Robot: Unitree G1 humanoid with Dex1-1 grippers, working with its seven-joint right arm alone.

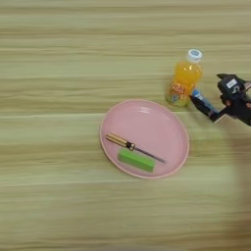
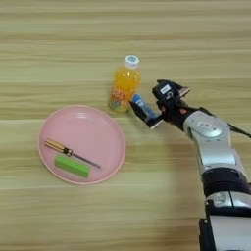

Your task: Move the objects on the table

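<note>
An orange-drink bottle [image 2: 124, 88] with a white cap stands upright on the table [image 2: 73, 44], just behind the right rim of the pink plate. Right beside its base, my right gripper [image 2: 145, 112] is open around the blue tube [image 2: 141, 105], which lies tilted between the black fingers [image 1: 202, 107] and nearly touches the bottle. The green block [image 2: 72, 166] and the yellow-handled screwdriver [image 2: 63, 148] lie side by side inside the plate, the block nearer the front rim.
The round pink plate [image 2: 93, 125] sits left of the gripper. My silver forearm [image 2: 213, 147] runs from the bottom right edge up to the gripper. Bare wood stretches along the far, left and front parts of the table.
</note>
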